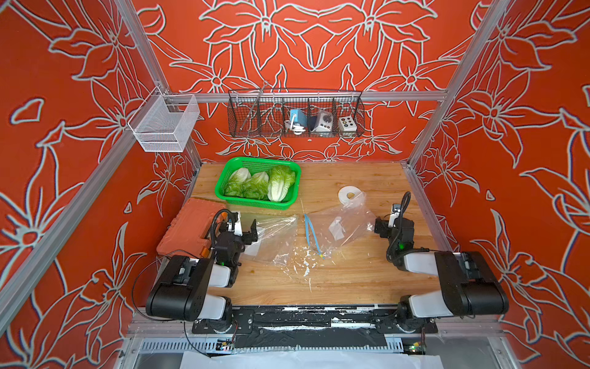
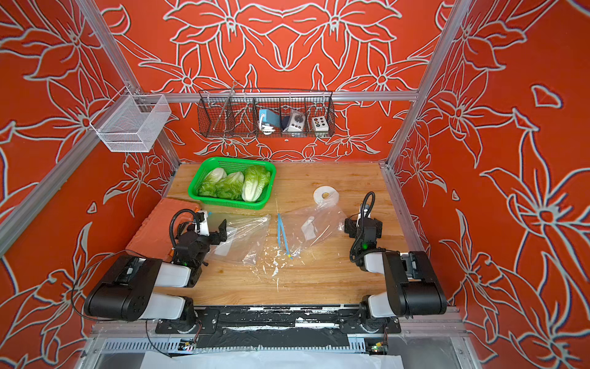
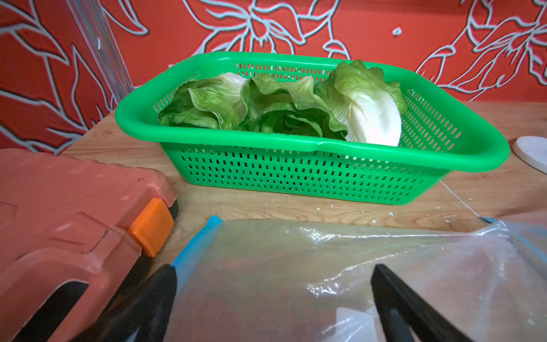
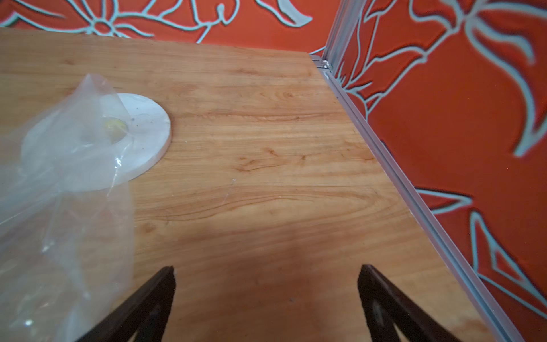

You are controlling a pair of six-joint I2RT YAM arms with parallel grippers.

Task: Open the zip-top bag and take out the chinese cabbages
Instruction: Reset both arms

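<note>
The three chinese cabbages (image 1: 260,185) lie side by side in the green basket (image 1: 255,203) at the back left of my wooden table (image 1: 351,274), outside the clear zip-top bag (image 3: 325,266) beneath my left gripper (image 3: 272,271), jaws spread wide and empty, like my right gripper (image 4: 266,268) beside a second clear bag (image 1: 344,220).

You're looking into a lab robot test cell, not a real kitchen. The wooden tabletop (image 1: 351,274) is boxed in by aluminium frame bars (image 1: 399,96) carrying printed red floral panels (image 1: 319,38). A black wire rack (image 1: 255,124) of gadgets hangs behind it, and two robot arms (image 1: 188,287) mount on a black plate (image 1: 313,316) along its front edge.
</note>
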